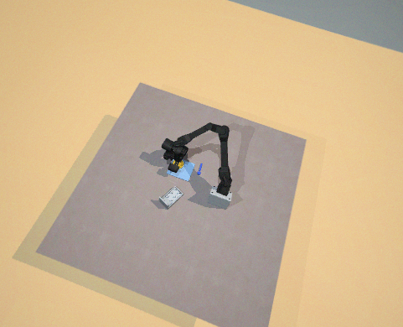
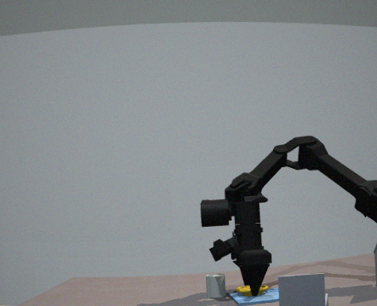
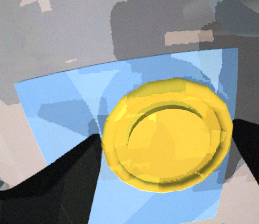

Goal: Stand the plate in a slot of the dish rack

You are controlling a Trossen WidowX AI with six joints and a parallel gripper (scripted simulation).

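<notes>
gripper wide open with nothing in it, pointing straight down right over the yellow plate, fingers either side of it, plate flat on a light blue mat, small blue spoon just beside, dish rack nearby, grey cup close too

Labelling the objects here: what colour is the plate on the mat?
Yellow; the plate shows best in the wrist view, lying on a light blue mat.

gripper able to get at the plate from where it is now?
Probably yes. The gripper is open and empty, down at the yellow plate, one finger on each side of it. The plate lies flat on the blue mat, nothing over it.
</notes>
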